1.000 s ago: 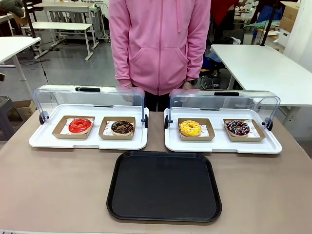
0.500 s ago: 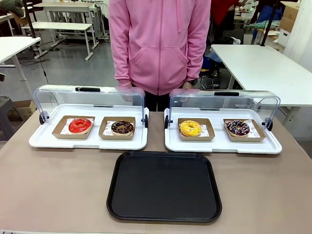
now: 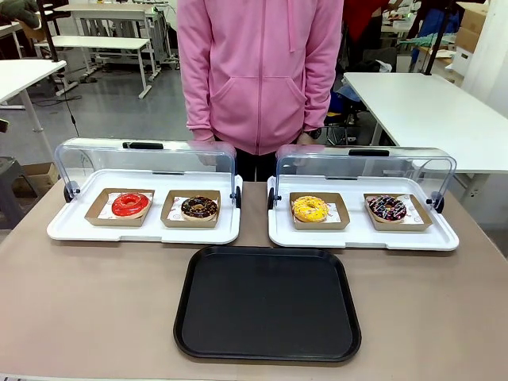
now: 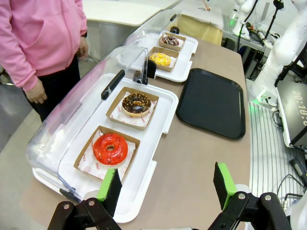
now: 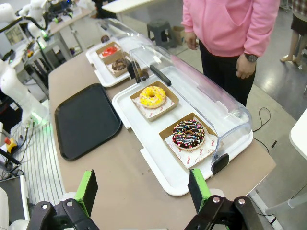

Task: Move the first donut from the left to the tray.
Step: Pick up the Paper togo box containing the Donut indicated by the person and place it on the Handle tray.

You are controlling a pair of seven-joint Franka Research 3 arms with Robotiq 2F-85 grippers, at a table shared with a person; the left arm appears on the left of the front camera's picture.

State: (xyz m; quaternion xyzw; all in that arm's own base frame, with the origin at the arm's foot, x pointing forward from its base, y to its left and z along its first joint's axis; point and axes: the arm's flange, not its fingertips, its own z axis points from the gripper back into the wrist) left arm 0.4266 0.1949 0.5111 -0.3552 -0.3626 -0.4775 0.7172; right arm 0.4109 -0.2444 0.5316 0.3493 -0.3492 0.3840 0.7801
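Green-padded left gripper (image 4: 167, 184): jaws stood wide apart with nothing between them; it hung over the table edge near a corner of the left white tray (image 4: 160, 125), short of the donut.
Right gripper (image 5: 143, 189): jaws apart too, empty, above the other end of the table.
Red donut (image 4: 111, 148): first from the left, glossy, sat in its brown cardboard holder (image 4: 85, 160) in the left tray's outer slot; not yet on the black tray (image 4: 211, 103).
Risk, glaze: pads squeezing the ring itself would likely have dented or smeared it.
Risk, holder: its wall looked shallow and thin, so a pinch there could buckle or slip.
Risk, lid: the clear lid (image 3: 143, 159) stood tipped up behind the holders, so reaching too far could knock it.
Risk, neighbour: the chocolate donut (image 4: 136, 104) sat in a holder just beside, and wide jaws could nudge it.
Risk, carry: a tilted holder could let the donut slide out while crossing the white rim.
Left white tray: held the red and chocolate donuts, one holder each.
Right white tray (image 5: 158, 168): held the yellow donut (image 5: 152, 97) and sprinkled dark donut (image 5: 188, 133), one holder each, lid up.
Black tray: bare, flat on the table, robot's side of both white trays, between them.
Person (image 3: 258, 71): stood at the far side, hands down, not reaching in.
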